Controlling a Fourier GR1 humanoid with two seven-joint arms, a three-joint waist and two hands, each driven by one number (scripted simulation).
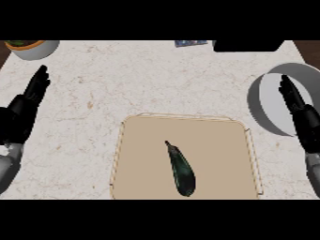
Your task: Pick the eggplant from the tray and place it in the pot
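Plainly, one long, dark green-black eggplant (179,171) lies on the flat beige rectangular tray (217,140), a little below the tray's middle, its thin pointed end toward the far side and its thicker end near the tray's near edge. One round grey pot (262,105) stands on the pale speckled stone counter (121,84), to the right of the tray and apart from it. There are two black hands on grey forearms. The left hand (20,112) rests at the view's left edge, well away from the tray, fingers straight and pointing away, grasping nothing. The right hand (304,117) shows at the right edge with its straight fingers overlapping the pot in this view, also released; whether it touches the pot cannot be told. At the far left corner sits one white round bowl (39,50) with orange and green contents. Along the far edge are one small blue flat item (191,43), any print on it too small to read, and one black object (249,45).
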